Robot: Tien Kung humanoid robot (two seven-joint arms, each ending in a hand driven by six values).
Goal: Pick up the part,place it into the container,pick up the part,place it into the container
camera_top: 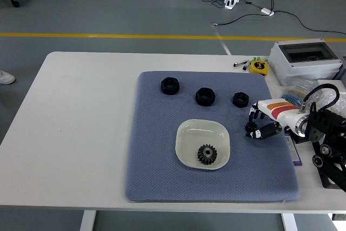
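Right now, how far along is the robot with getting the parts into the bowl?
One gear already lies in the white bowl. The right hand is off at the mat's right side, fingers closing around a small black gear. Three black nuts, the left, middle and right, are not yet picked and sit in a row on the blue mat. The left arm is out of view.
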